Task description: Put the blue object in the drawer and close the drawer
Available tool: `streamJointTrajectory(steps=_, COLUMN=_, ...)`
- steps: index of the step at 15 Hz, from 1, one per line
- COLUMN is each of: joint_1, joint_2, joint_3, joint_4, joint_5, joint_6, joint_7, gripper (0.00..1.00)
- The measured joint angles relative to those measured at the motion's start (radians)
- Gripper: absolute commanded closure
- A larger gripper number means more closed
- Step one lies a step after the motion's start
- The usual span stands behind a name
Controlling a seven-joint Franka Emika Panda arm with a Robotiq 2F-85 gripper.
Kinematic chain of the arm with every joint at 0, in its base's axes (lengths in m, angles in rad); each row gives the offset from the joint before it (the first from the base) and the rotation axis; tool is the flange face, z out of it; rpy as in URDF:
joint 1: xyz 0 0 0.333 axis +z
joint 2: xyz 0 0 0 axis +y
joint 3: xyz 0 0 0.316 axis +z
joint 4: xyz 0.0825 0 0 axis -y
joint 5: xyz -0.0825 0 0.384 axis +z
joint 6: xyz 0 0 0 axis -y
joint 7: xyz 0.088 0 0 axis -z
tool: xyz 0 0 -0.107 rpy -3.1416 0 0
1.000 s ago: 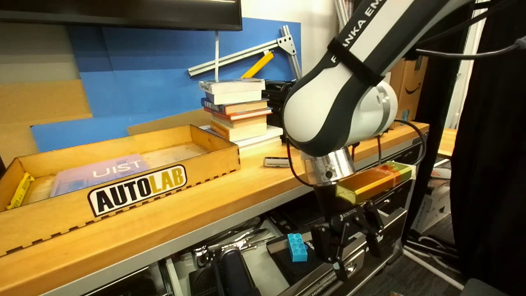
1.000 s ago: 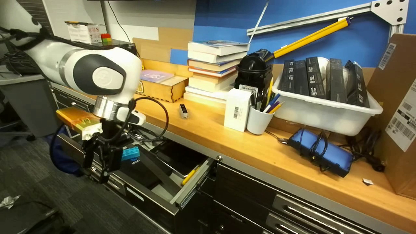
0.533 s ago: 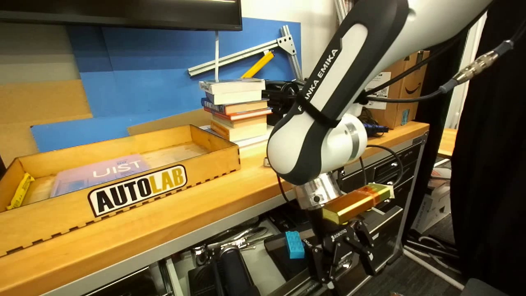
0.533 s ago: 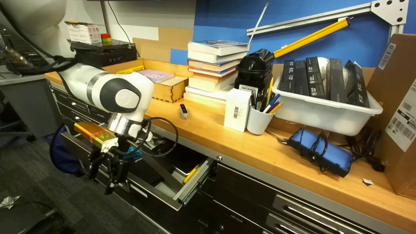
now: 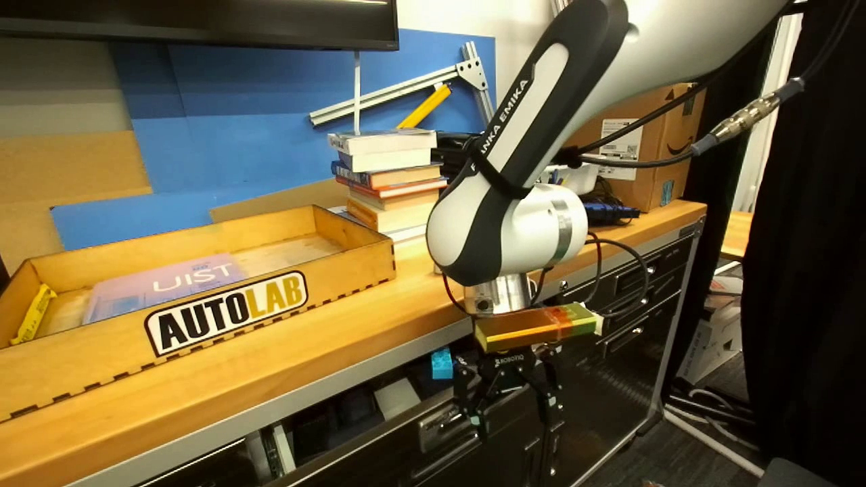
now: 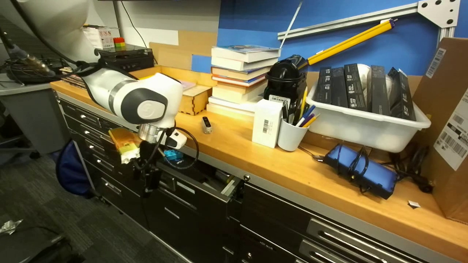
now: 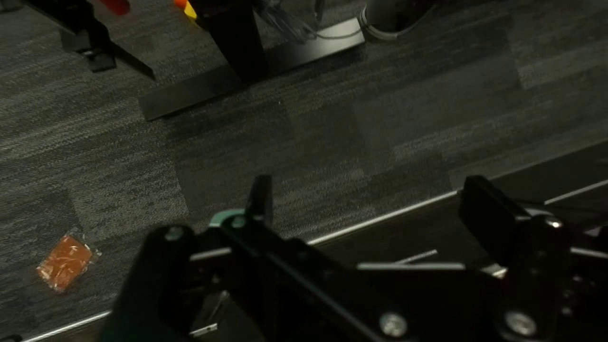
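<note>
Gripper (image 7: 370, 204) with two black fingers spread well apart, hanging before a partly open, dark metal workbench drawer (image 6: 210, 204); whether they touch cannot be told. Inside the drawer, a light-blue studded toy brick (image 5: 442, 364) lies on a black item (image 6: 186, 160). On the wooden benchtop (image 6: 234, 142) above, a tray (image 5: 352, 274) marked AUTOLAB sits near stacked books (image 5: 392, 179).
</note>
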Motion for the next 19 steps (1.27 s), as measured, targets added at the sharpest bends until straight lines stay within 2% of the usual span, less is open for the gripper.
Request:
streamJointTrajectory(steps=4, joint_1=0.016, joint_2=0.056, joint_3=-0.011, joint_4=0.037, joint_5=-0.002, joint_6=0.157, joint_7=0.159, gripper=0.00)
streamJointTrajectory(steps=7, joint_1=0.060, joint_2=0.082, joint_3=-0.042, joint_4=0.045, joint_5=-0.037, joint_6=0.261, joint_7=0.314, gripper=0.00)
streamJointTrajectory(steps=11, joint_1=0.140, joint_2=0.076, joint_3=-0.095, joint_4=0.014, joint_5=-0.127, joint_6=0.308, joint_7=0.538, gripper=0.00)
streamJointTrajectory(steps=15, joint_1=0.184, joint_2=0.023, joint_3=-0.134, joint_4=-0.037, joint_5=-0.227, joint_6=0.346, joint_7=0.740, gripper=0.00)
streamJointTrajectory(steps=19, joint_1=0.169, joint_2=-0.107, joint_3=-0.127, joint_4=-0.090, joint_5=-0.298, joint_6=0.343, joint_7=0.711, gripper=0.00)
